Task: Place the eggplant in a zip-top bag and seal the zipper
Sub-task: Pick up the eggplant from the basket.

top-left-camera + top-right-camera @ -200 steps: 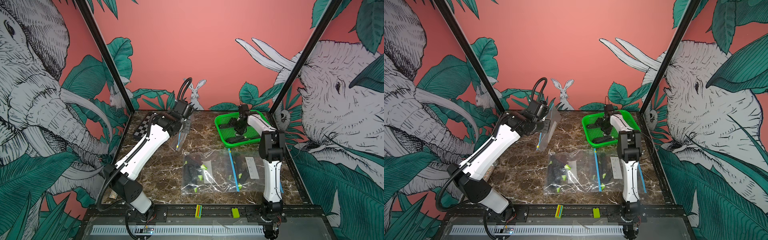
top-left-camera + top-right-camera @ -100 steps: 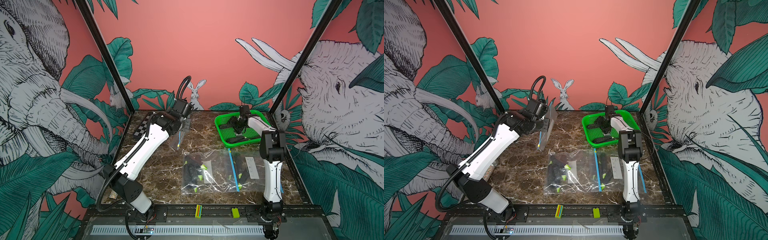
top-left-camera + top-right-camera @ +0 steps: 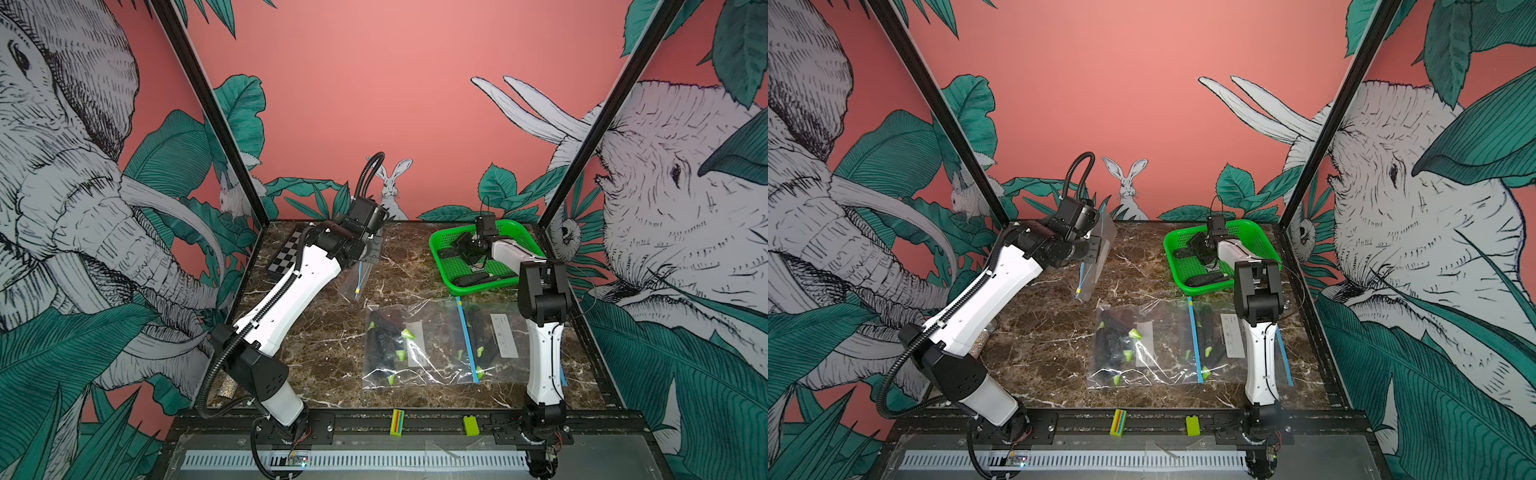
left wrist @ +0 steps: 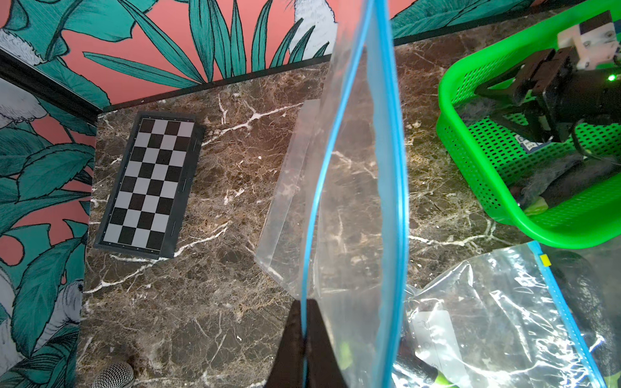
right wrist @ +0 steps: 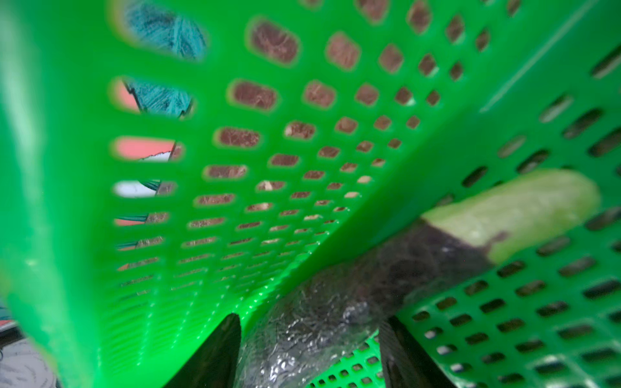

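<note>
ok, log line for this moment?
left gripper: shut on zip-top bag, held up | right gripper: open, astride eggplant in green basket | stage: pre-grasp

A robot lab cell: black frame posts (image 3: 210, 108), jungle-mural walls (image 3: 62, 187), a marble-pattern tabletop (image 3: 332, 345), robot arms (image 3: 291, 286) on a front rail (image 3: 357, 422), and a checkerboard (image 4: 148, 184) well apart from the fingers (image 4: 290, 339) of the left gripper (image 4: 305, 302).

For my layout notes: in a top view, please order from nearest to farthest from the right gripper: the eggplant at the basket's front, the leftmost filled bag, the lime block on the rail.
1. Eggplant, in the basket with the right gripper.
2. Leftmost filled bag, middle of the table.
3. Lime block, front rail.
</note>
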Available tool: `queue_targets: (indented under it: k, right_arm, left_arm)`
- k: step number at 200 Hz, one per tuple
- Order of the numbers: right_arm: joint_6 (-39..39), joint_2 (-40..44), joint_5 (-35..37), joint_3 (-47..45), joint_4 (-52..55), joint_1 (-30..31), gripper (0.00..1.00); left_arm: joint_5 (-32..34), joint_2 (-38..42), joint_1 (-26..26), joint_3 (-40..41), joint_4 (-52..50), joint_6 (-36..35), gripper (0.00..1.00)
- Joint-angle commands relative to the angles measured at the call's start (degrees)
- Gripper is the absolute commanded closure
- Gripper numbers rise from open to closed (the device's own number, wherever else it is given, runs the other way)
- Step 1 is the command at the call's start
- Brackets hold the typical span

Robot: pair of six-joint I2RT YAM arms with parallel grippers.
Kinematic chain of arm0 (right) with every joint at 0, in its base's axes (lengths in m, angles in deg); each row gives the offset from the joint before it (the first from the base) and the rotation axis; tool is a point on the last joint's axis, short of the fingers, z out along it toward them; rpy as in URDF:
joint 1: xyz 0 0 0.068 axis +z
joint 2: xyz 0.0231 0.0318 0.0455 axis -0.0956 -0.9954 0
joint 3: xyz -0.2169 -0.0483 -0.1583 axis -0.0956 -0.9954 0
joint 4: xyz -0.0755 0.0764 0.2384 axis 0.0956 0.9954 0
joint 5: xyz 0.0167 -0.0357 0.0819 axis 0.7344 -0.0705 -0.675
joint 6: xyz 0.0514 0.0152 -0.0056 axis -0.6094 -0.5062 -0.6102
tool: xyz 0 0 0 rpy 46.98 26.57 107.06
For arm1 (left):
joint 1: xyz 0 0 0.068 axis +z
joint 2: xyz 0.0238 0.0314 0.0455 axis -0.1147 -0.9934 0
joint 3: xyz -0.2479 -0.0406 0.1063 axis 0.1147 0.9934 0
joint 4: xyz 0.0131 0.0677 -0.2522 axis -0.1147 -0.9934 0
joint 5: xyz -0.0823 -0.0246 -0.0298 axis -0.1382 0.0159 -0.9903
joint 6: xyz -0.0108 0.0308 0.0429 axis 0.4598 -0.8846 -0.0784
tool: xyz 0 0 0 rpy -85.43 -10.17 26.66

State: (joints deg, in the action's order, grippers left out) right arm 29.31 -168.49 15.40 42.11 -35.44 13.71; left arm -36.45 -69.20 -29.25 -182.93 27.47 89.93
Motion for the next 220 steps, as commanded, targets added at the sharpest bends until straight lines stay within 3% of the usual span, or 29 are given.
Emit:
queue_targets:
  k: [1,101,171,220]
  right_arm:
    - [-1.94,0.35,1.34,-1.34,-4.67,0.73,0.4]
    - [-3.73,5.57,6.04,-12.41,-14.63,1.45,0.77]
    - [3.1,19.8,8.54,-19.47,-13.87,1.1,0.83]
    - [13.15,33.88,8.61,-24.12,-8.45,1.43,0.85]
  left_arm:
    - [0.35,0.02,0.28,-1.49,-1.37,0.29,1.0]
    - [0.36,0.16,0.5,-1.87,-1.79,-0.32,1.0]
    - [0.09,1.87,0.55,0.08,-0.42,0.82,1.0]
    - [-2.17,2.46,0.56,0.71,0.91,2.13,1.0]
